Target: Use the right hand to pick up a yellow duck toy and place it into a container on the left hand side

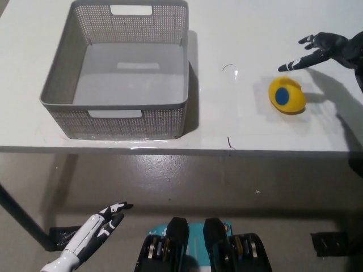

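A yellow duck toy (286, 95) with a blue round patch lies on the white table (238, 127), right of centre. My black right hand (322, 50) hovers just above and to the right of it, open, with fingers spread and nothing held. One fingertip points toward the duck without touching it. The grey mesh basket (61, 85) stands on the table's left part and is empty. My white left hand (96, 228) rests low at the lower left, below the table edge, open.
The table's front edge (181, 149) runs across the middle of the picture, with grey floor (255, 192) beneath. Bare tabletop lies between the basket and the duck.
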Tool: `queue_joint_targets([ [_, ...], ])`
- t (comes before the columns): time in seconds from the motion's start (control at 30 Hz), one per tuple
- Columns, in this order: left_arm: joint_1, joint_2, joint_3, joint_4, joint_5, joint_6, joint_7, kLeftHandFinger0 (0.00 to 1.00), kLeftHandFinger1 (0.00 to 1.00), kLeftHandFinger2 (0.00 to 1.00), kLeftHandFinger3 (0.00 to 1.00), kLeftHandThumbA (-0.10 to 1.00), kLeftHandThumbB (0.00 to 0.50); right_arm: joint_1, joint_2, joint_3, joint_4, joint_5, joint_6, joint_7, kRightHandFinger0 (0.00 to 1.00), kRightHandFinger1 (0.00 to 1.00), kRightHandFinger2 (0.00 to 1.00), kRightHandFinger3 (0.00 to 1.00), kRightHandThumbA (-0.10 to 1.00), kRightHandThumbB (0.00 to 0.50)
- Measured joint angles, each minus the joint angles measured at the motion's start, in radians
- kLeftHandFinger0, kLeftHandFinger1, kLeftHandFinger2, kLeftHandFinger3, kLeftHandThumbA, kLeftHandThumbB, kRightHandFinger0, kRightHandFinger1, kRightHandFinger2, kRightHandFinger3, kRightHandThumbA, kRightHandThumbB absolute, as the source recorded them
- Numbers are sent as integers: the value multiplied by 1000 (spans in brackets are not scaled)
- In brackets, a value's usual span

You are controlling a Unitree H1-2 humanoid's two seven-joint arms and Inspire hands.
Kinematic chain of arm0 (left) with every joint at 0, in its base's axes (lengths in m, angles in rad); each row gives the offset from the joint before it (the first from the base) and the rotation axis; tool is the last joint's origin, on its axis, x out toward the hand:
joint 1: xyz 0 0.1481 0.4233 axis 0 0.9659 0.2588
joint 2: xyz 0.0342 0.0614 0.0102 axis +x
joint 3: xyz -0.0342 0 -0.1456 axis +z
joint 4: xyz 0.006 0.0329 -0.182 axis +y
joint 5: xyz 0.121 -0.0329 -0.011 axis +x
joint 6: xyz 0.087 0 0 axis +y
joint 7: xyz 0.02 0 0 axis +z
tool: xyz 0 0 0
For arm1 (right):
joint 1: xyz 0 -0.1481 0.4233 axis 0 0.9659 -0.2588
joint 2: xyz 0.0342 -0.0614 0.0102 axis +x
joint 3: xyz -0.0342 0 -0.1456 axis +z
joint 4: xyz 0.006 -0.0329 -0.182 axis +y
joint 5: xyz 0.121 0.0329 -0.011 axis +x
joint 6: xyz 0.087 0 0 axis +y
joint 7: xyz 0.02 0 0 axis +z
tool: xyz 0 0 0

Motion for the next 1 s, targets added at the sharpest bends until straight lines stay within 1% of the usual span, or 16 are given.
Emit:
queue_joint_targets([
  [0.03, 0, 0, 0, 0, 0, 0, 0, 1000, 1000, 1000, 1000, 1000, 432, -1, 0, 0, 4, 2, -3, 2, 1000, 1000, 1000, 1000, 1000, 434],
  [0.07, 0, 0, -1, 0, 0, 0, -1, 1000, 1000, 1000, 1000, 1000, 430, -2, 0, -1, 12, 4, -14, 6, 1000, 1000, 1000, 1000, 1000, 431],
  [0.1, 0, 0, -1, -1, 0, 0, -3, 1000, 1000, 1000, 1000, 1000, 433, -2, 0, -2, 20, 12, -33, 14, 1000, 1000, 1000, 1000, 1000, 442],
  [0.37, 0, 0, -4, -1, 1, -1, -13, 1000, 1000, 1000, 1000, 1000, 447, -1, 0, -12, 41, 38, -102, 36, 1000, 1000, 1000, 1000, 1000, 454],
  [0.4, 0, 0, -4, -1, 1, -1, -13, 1000, 1000, 1000, 1000, 1000, 446, -1, 0, -13, 42, 39, -104, 38, 1000, 1000, 1000, 1000, 1000, 447],
  [0.53, 0, 0, -4, -1, 1, -1, -14, 1000, 1000, 1000, 1000, 1000, 451, -1, 4, -26, 51, 57, -115, 48, 1000, 1000, 1000, 1000, 1000, 451],
  [0.6, 0, 0, -4, -1, 1, -1, -15, 1000, 1000, 1000, 1000, 1000, 453, -1, 6, -23, 51, 59, -119, 48, 1000, 1000, 1000, 1000, 1000, 444],
  [0.63, 0, 0, -4, -2, 0, -1, -15, 1000, 1000, 1000, 1000, 1000, 455, -1, 8, -23, 51, 59, -121, 48, 1000, 1000, 1000, 1000, 1000, 448],
  [0.7, 0, 0, -4, -2, 1, -1, -14, 1000, 1000, 1000, 1000, 1000, 449, -1, 12, -21, 53, 59, -122, 48, 1000, 1000, 1000, 1000, 1000, 480],
  [0.77, 0, 0, -4, -2, 1, -1, -15, 1000, 1000, 1000, 1000, 1000, 446, -1, 17, -18, 55, 59, -121, 48, 1000, 1000, 1000, 1000, 985, 491],
  [0.83, 0, 0, -4, -3, 1, -2, -14, 1000, 1000, 1000, 1000, 1000, 437, -1, 23, -16, 57, 59, -120, 47, 1000, 1000, 1000, 1000, 964, 476],
  [0.93, 3, 0, -3, -7, 0, -5, -14, 1000, 1000, 1000, 1000, 1000, 437, -1, 32, -11, 60, 59, -119, 47, 1000, 1000, 1000, 1000, 944, 490],
  [1.0, 8, 0, -3, -8, 0, -7, -14, 1000, 1000, 1000, 1000, 1000, 435, -1, 37, -6, 63, 58, -114, 44, 1000, 1000, 1000, 1000, 943, 478],
])
